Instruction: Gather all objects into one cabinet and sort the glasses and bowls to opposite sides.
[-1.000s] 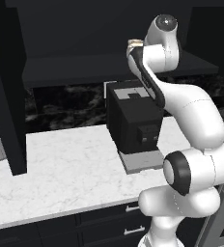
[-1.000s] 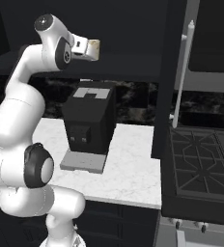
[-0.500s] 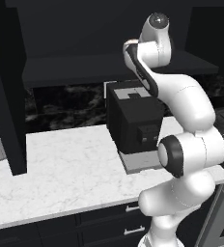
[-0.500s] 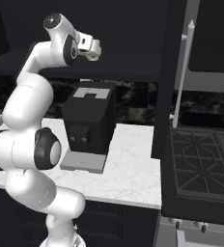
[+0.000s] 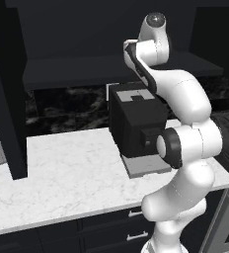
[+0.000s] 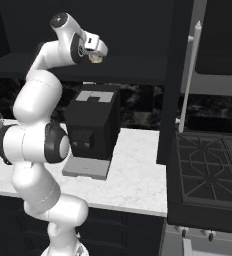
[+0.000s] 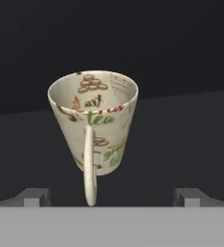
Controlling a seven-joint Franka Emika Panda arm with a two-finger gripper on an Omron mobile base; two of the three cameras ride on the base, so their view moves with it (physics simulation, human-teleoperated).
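A cream glass (image 7: 94, 120) with a thin handle and printed writing sits rim up, centred between my gripper (image 7: 111, 195) fingertips (image 7: 35, 195), which stand wide apart and clear of its sides. The jaws are open and touch nothing. In the right base view the gripper (image 6: 99, 54) is high up at the front of the cabinet's dark shelf (image 6: 133, 70), the glass (image 6: 95, 58) just under the hand. Whether the glass rests on the shelf I cannot tell. The cabinet door (image 6: 180, 75) with its long silver handle (image 6: 189, 75) stands open to the right. The bowl is out of view.
A black coffee machine (image 5: 136, 123) stands on the white marble counter (image 5: 62, 178) directly below the hand. A black stove (image 6: 208, 170) lies to the right. The other open cabinet door (image 5: 8, 99) hangs at the left. Black drawers (image 5: 111, 232) run under the counter.
The arm's elbow and lower links have swung round while the hand stayed by the shelf front, dipping slightly. The jaws stayed wide, with the glass at the hand.
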